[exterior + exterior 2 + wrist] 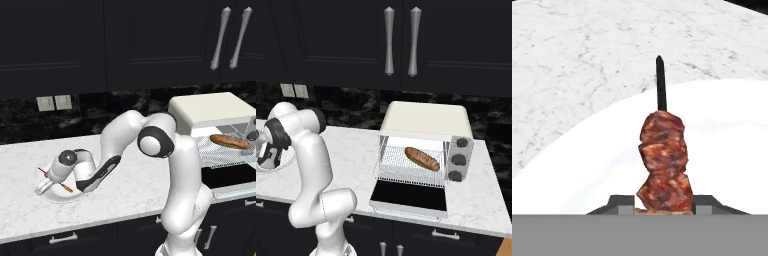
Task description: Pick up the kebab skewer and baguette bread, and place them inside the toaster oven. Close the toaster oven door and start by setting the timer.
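Observation:
The kebab skewer point(663, 160), a dark stick with red-brown meat chunks, lies on a white plate point(727, 150) at the counter's left. My gripper point(664, 202) is shut on its meat, a dark fingertip on each side. From the left base view, the gripper point(50, 181) reaches down onto the plate point(55, 196), with the kebab skewer's point(66, 188) end sticking out beside it. The baguette bread point(422, 158) lies on the wire rack inside the cream toaster oven point(426, 120). The toaster oven door point(411, 195) hangs open, folded down flat. The baguette bread point(230, 141) also shows in the left base view.
White marble counter point(130, 185) runs between plate and oven. Three grey knobs point(458, 160) sit on the oven's right side. Dark upper cabinets with silver handles point(401, 42) hang above; wall outlets point(54, 103) are on the dark backsplash. Drawers lie below the counter's front edge.

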Controlling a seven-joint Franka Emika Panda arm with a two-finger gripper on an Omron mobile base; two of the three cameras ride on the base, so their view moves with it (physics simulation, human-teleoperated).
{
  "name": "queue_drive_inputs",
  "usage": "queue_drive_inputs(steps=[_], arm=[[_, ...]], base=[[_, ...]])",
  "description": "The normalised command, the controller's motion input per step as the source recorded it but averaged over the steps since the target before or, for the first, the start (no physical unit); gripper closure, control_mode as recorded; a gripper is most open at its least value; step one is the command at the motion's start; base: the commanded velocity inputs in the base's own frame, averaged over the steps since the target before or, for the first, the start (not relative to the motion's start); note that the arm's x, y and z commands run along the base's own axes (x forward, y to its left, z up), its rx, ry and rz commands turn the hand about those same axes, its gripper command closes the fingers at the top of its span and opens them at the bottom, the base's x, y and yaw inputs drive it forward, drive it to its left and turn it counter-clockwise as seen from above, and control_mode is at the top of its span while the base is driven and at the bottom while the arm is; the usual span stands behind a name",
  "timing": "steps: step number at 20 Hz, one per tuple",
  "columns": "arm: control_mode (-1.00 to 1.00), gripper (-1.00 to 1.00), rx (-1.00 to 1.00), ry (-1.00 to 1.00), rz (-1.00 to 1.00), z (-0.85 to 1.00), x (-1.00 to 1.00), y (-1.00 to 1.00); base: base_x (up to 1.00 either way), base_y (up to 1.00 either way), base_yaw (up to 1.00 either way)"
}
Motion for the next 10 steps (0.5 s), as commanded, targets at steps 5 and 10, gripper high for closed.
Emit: queue_drive_inputs(steps=[5,10], arm=[[-1.0,1.0,0.0,0.15,-0.02,0.1,-0.09,0.0],[-1.0,1.0,0.0,0.06,-0.1,0.45,-0.42,-0.1]], base=[[0.0,0.0,0.0],[0.0,0.0,0.0]])
